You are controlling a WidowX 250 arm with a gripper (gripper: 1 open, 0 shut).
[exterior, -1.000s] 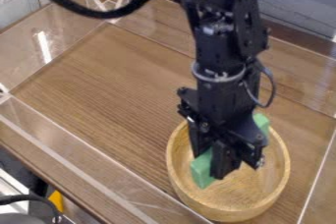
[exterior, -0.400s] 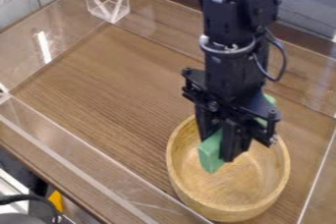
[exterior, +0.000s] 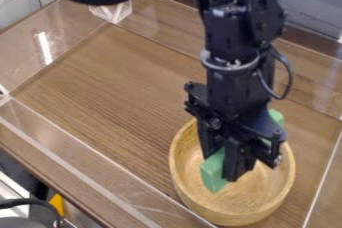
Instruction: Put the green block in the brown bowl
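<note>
Since the earlier frame your black gripper [exterior: 230, 162] dipped slightly, jaws clamped on the slim bright green block [exterior: 214, 173], which hung tilted inside the light-brown wooden bowl [exterior: 191, 194], lower right, positioned for release.

block [exterior: 215, 171] over bowl [exterior: 187, 190], bowl on table [exterior: 107, 82] front-right

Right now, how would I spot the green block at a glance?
Find the round brown wooden bowl at the near right of the wood-grain table. Over it the black gripper points down, jaws shut on the green block, the only bright green thing.
</note>
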